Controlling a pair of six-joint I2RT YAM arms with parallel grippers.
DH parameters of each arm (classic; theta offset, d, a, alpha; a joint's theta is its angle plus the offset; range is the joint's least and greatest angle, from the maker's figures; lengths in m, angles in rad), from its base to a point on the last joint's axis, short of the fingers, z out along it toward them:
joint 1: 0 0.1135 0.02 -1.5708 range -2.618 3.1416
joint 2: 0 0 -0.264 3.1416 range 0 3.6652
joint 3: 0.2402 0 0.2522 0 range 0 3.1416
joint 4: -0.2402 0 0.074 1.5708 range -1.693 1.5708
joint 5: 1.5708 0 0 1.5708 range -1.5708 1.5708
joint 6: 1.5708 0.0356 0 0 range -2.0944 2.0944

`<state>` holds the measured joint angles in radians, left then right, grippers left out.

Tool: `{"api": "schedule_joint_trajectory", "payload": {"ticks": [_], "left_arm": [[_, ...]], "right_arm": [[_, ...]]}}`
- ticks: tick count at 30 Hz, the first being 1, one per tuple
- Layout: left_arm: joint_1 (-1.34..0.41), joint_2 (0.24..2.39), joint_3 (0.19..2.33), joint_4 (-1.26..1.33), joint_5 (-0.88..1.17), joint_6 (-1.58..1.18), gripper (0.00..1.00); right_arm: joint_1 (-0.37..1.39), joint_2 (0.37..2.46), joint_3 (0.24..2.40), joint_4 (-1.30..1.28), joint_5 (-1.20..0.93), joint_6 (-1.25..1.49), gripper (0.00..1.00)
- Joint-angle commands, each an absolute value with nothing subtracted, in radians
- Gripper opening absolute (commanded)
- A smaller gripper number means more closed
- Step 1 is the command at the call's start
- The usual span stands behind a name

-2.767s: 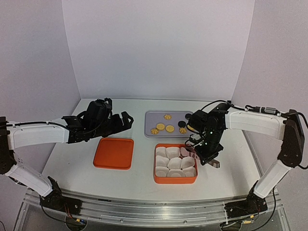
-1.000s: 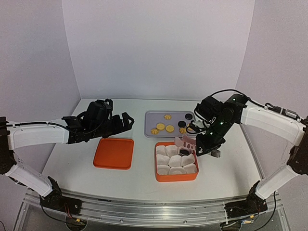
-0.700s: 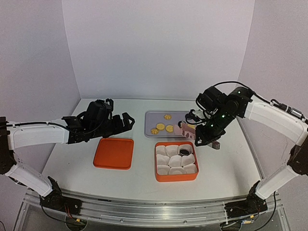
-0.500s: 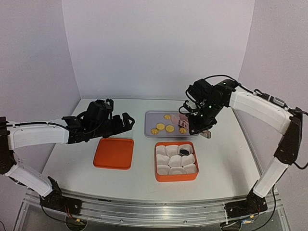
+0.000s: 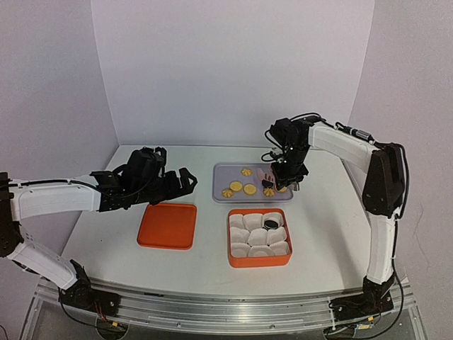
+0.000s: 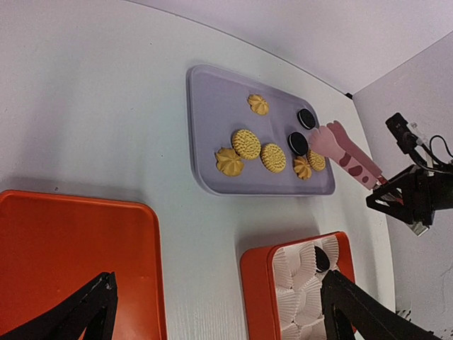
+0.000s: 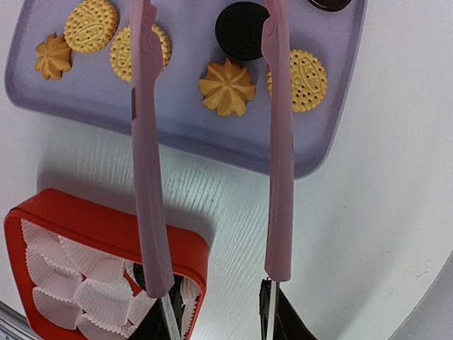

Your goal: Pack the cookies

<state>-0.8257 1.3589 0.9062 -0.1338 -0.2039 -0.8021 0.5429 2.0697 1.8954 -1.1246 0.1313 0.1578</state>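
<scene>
White table (image 5: 106,234). Right gripper (image 5: 290,177) clamps pink tongs (image 7: 279,142), tips apart over cookies (image 7: 228,87) on grey tray (image 7: 191,127). Left gripper (image 5: 177,183) wide open near orange lid (image 5: 167,227).

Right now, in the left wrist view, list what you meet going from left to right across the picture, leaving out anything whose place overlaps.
orange lid → grey tray holding the cookies → pink tongs. The orange box is left out: it overlaps tray and tongs.

Pink tongs (image 6: 345,151) overhang the tray's (image 6: 212,99) right end (over cookies (image 6: 248,144)); its left end is unobstructed. The left gripper (image 5: 182,178) hangs beside the orange lid (image 5: 167,225); table (image 5: 212,237) between lid and box (image 5: 258,263) open.
</scene>
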Motion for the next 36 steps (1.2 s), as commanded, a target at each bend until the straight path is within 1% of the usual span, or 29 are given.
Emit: {"api": "schedule_joint_trajectory", "payload": {"ticks": [1,8,12,17,28,33,36], "left_arm": [[-0.827,1.313,0.912,-0.156,-0.216,-0.8,1.0],[-0.827,1.302,0.902,-0.164,-0.224,-0.804,1.0],[-0.827,1.297,0.896,-0.166,-0.223,-0.808,1.0],[-0.827,1.281,0.88,-0.161,-0.227,-0.816,1.0],[-0.827,1.281,0.885,-0.161,-0.226,-0.811,1.0],[-0.827,1.281,0.885,-0.159,-0.225,-0.809,1.0],[-0.827,1.283,0.887,-0.158,-0.223,-0.805,1.0]], "right_arm": [[0.526,2.141,1.995,-1.199,0.116,0.112,0.35],[0.512,2.196,2.073,-1.232,0.179,0.094,0.35],[0.505,2.234,2.098,-1.249,0.168,0.085,0.36],[0.492,2.269,2.111,-1.259,0.104,0.085,0.36],[0.474,2.303,2.138,-1.273,0.127,0.091,0.36],[0.474,2.317,2.159,-1.274,0.097,0.086,0.32],[0.474,2.322,2.171,-1.276,0.09,0.08,0.27]]}}
